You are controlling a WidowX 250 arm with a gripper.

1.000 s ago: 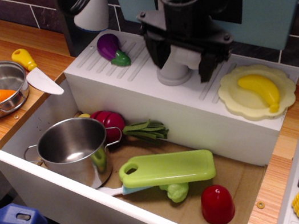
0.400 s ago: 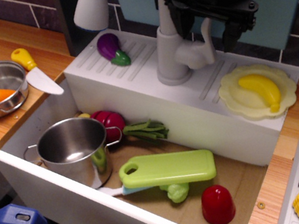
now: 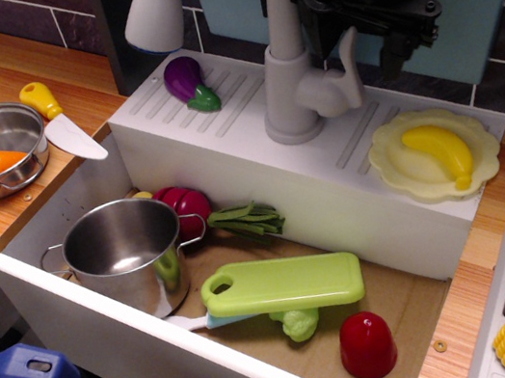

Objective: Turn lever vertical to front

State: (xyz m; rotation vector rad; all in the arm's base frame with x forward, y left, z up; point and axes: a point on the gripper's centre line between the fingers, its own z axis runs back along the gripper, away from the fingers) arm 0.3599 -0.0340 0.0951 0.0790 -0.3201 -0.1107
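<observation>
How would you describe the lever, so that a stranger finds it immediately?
Find the grey faucet column on the white ledge. The lever points upward from a rounded stub on the side facing the banana plate. It is small and tapered, unlike the tall pipe.

Lever (image 3: pixel 347 55): matt light-grey plastic, smooth. Pot (image 3: pixel 126 250) below it: polished, reflective metal. Tabletop (image 3: pixel 3 218) beside the pot: wood-grain finish; claw (image 3: pixel 368 41): black, matt.

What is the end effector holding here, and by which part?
Nothing, as far as shows. The end effector hangs just above the lever, which stands upright between its two fingers; they look spread, with no clear contact.
</observation>
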